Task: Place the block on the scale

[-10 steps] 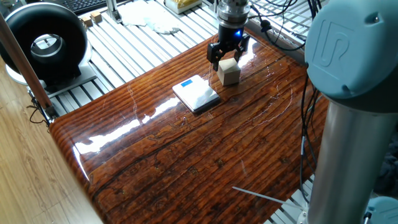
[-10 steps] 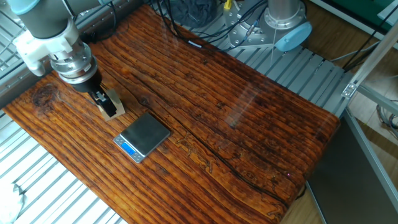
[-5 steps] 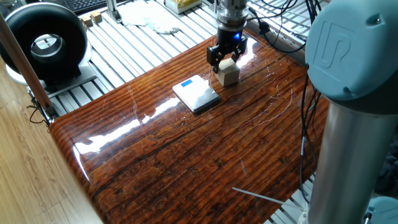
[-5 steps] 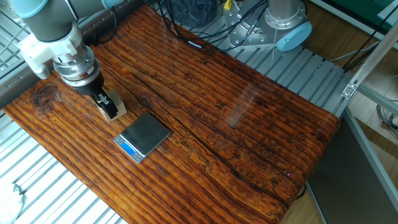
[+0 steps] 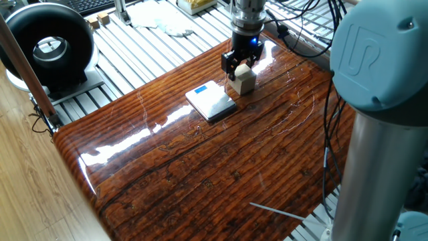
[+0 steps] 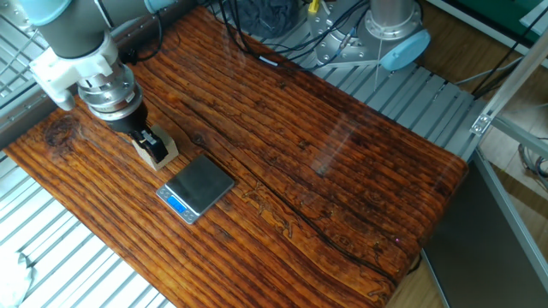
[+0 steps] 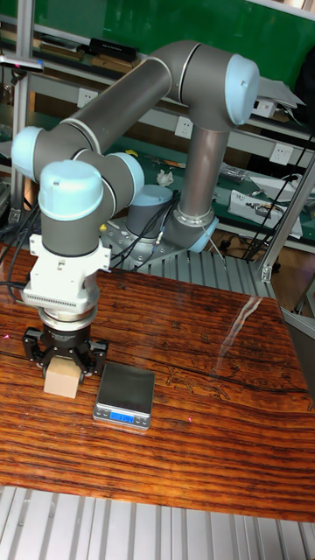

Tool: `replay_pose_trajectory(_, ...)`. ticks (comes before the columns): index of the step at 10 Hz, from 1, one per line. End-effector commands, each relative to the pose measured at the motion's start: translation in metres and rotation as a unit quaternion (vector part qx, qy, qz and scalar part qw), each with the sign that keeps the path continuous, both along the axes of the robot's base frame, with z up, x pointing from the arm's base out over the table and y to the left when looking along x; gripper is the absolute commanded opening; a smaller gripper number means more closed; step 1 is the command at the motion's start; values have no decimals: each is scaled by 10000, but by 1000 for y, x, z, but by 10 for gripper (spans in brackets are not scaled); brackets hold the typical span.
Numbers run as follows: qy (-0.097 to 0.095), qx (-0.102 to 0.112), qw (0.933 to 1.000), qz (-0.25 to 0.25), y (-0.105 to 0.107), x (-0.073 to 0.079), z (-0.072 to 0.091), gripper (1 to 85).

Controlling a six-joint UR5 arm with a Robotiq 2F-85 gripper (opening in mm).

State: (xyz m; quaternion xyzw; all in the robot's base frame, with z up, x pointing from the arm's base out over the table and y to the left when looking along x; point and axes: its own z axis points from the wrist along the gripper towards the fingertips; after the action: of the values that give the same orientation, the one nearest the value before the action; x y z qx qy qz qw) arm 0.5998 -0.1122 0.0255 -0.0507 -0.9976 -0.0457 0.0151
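Observation:
The block (image 5: 245, 83) (image 6: 163, 152) (image 7: 61, 382), a pale wooden cube, rests on the dark wooden table (image 5: 200, 167) at its far side. My gripper (image 5: 241, 67) (image 6: 147, 137) (image 7: 63, 360) has come straight down over it. Its black fingers press against the upper part of the block on two opposite sides, shut on it. The scale (image 5: 211, 102) (image 6: 199, 186) (image 7: 124, 394), a thin square pad with a small blue rectangle at one edge, lies bare on the table. It sits a few centimetres beside the block without touching it.
A large round black device (image 5: 50, 47) stands on the slatted metal bench at the left. A crumpled white cloth (image 5: 160, 17) and a keyboard (image 5: 93, 5) lie behind the table. The robot's grey column (image 5: 374, 134) rises at the right. Cables (image 6: 257, 17) run along the table's back edge.
The gripper fingers have drawn in from a wide spread to hug the block. Gripper and block have shifted slightly toward the scale.

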Motion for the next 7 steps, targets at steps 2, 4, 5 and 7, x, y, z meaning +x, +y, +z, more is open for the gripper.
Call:
replay_pose_trajectory(2, 28, -1, 10000, -49, 10, 1, 12, 93)
replay_pose_trajectory(4, 75, 3, 9999, -145, 25, 6, 21, 83)
replay_pose_trajectory(5, 94, 17, 9998, -190, 34, 7, 27, 50)
replay_pose_trajectory(7, 98, 23, 9997, -228, 44, 10, 33, 17)
